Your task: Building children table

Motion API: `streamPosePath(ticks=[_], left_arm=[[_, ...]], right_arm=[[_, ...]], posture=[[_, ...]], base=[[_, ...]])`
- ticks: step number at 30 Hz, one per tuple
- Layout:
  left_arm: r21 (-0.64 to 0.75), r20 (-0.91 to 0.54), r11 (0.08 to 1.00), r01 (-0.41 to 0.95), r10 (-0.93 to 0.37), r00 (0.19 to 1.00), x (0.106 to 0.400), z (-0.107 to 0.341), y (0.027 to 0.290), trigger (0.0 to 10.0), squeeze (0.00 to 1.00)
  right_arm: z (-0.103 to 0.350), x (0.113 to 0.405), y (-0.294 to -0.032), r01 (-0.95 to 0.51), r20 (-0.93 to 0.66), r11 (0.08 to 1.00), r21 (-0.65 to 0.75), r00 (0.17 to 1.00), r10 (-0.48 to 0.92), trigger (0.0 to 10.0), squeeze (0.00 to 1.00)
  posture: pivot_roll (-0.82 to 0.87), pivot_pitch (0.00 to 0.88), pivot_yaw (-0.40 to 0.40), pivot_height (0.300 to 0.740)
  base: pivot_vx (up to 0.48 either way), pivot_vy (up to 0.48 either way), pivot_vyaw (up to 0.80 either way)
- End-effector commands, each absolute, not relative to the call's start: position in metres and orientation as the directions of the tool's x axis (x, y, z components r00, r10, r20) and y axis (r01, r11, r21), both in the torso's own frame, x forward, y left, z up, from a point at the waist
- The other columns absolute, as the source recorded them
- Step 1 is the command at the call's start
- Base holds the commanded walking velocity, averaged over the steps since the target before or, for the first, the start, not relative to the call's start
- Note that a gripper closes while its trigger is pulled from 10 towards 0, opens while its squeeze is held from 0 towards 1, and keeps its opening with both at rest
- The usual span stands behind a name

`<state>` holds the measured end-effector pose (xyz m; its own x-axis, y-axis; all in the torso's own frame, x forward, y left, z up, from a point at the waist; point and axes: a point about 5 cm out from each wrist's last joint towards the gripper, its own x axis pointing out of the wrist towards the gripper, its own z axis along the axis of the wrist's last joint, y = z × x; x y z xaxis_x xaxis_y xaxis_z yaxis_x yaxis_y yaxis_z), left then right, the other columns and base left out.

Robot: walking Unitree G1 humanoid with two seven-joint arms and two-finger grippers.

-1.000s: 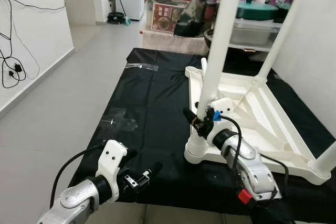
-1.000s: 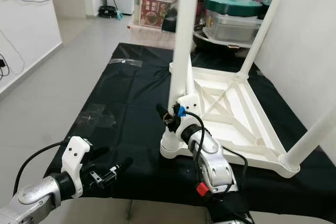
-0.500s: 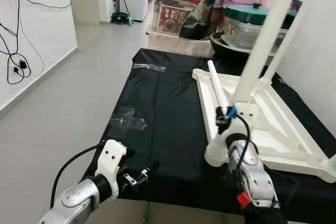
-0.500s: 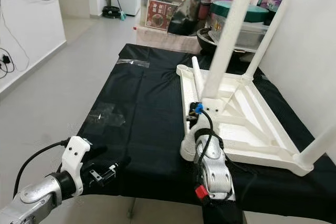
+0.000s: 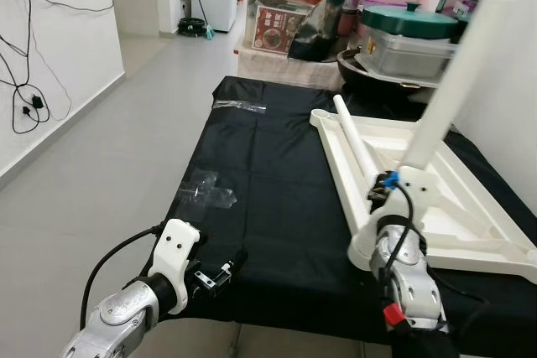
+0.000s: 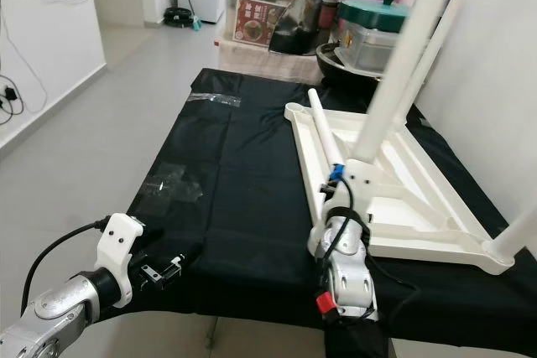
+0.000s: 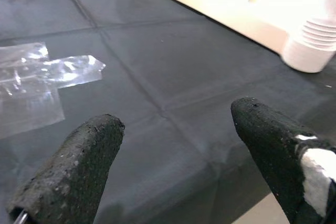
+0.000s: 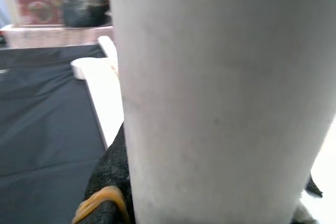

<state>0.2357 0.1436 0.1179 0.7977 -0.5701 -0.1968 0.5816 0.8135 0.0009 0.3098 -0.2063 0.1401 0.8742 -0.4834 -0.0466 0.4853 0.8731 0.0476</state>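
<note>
White leg (image 5: pixel 449 90) hides the clamped right gripper (image 5: pixel 379 194); left gripper (image 7: pixel 173 150) gapes empty.

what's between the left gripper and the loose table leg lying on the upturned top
Nothing solid. The left gripper hangs open at the near edge of the black cloth. Between it and the loose leg lying on the tabletop there is bare cloth, with plastic wrap off to the side.

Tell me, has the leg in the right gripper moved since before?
Yes. The white leg in the right gripper has leaned rightward: its top now overlaps the far leg, its foot staying at the tabletop corner.
</note>
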Motion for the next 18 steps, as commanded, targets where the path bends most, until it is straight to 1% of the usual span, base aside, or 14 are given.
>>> streamPosePath(ticks=[1,2,3,4,5,6,7,8,10,12,13,14,15,18], left_arm=[[0.000,-0.195,0.819,0.574,-0.563,0.803,0.238,0.117,0.143,10.0,0.00],[0.004,-0.195,0.823,0.568,-0.557,0.807,0.240,0.117,0.143,10.0,0.00],[0.004,-0.195,0.823,0.568,-0.557,0.807,0.240,0.117,0.143,10.0,0.00],[0.010,-0.198,0.829,0.560,-0.547,0.813,0.241,0.116,0.145,10.0,0.00],[0.010,-0.198,0.829,0.560,-0.547,0.813,0.241,0.116,0.145,10.0,0.00],[0.016,-0.202,0.835,0.550,-0.536,0.820,0.242,0.116,0.147,10.0,0.00],[0.016,-0.202,0.835,0.550,-0.536,0.820,0.242,0.116,0.147,10.0,0.00],[0.021,-0.207,0.842,0.540,-0.524,0.826,0.243,0.115,0.148,10.0,0.00],[0.024,-0.211,0.845,0.534,-0.517,0.829,0.244,0.114,0.149,10.0,0.00],[0.024,-0.211,0.845,0.534,-0.517,0.829,0.244,0.114,0.149,10.0,0.00],[0.026,-0.213,0.851,0.525,-0.508,0.834,0.244,0.114,0.149,10.0,0.00],[0.026,-0.213,0.851,0.525,-0.508,0.834,0.244,0.114,0.149,10.0,0.00],[0.027,-0.213,0.854,0.519,-0.503,0.838,0.245,0.114,0.149,10.0,0.00],[0.028,-0.213,0.856,0.516,-0.499,0.840,0.245,0.114,0.150,10.0,0.00]], right_arm=[[0.123,0.302,-0.228,0.572,-0.106,0.820,-0.015,0.815,-0.570,0.0,0.00],[0.123,0.303,-0.239,0.607,-0.091,0.794,-0.037,0.789,-0.608,0.0,0.00],[0.123,0.303,-0.239,0.607,-0.091,0.794,-0.037,0.789,-0.608,0.0,0.00],[0.123,0.302,-0.259,0.657,-0.076,0.751,-0.065,0.747,-0.661,0.0,0.00],[0.123,0.302,-0.259,0.657,-0.076,0.751,-0.065,0.747,-0.661,0.0,0.00],[0.124,0.300,-0.275,0.699,-0.066,0.710,-0.084,0.707,-0.704,0.0,0.00],[0.124,0.300,-0.275,0.699,-0.066,0.710,-0.084,0.707,-0.704,0.0,0.00],[0.125,0.298,-0.288,0.731,-0.056,0.676,-0.096,0.674,-0.737,0.0,0.00],[0.126,0.297,-0.293,0.747,-0.052,0.657,-0.101,0.656,-0.753,0.0,0.00],[0.126,0.297,-0.293,0.747,-0.052,0.657,-0.101,0.656,-0.753,0.0,0.00],[0.126,0.295,-0.299,0.769,-0.056,0.631,-0.099,0.629,-0.775,0.0,0.00],[0.126,0.295,-0.299,0.769,-0.056,0.631,-0.099,0.629,-0.775,0.0,0.00],[0.126,0.293,-0.304,0.789,-0.058,0.607,-0.097,0.604,-0.795,0.0,0.00],[0.124,0.292,-0.308,0.806,-0.070,0.586,-0.082,0.582,-0.810,0.0,0.00]], posture=[[0.06,0.000,-0.113,0.740],[0.06,0.000,-0.112,0.740],[0.06,0.000,-0.112,0.740],[0.06,0.000,-0.112,0.740],[0.06,0.000,-0.112,0.740],[0.06,0.000,-0.112,0.740],[0.06,0.000,-0.112,0.740],[0.06,0.000,-0.110,0.740],[0.06,0.000,-0.111,0.740],[0.06,0.000,-0.111,0.740],[0.06,0.000,-0.110,0.740],[0.06,0.000,-0.110,0.740],[0.06,0.000,-0.110,0.740],[0.06,0.000,-0.109,0.740]], base=[[0.000,0.000,0.00],[0.000,0.000,0.00],[0.000,0.000,0.00],[0.000,0.000,0.00],[0.000,0.000,0.00],[0.000,0.000,0.00],[0.000,0.000,0.00],[0.000,0.000,0.00],[0.000,0.000,0.00],[0.000,0.000,0.00],[0.000,0.000,0.00],[0.000,0.000,0.00],[0.000,0.000,0.00],[0.000,0.000,0.00]])
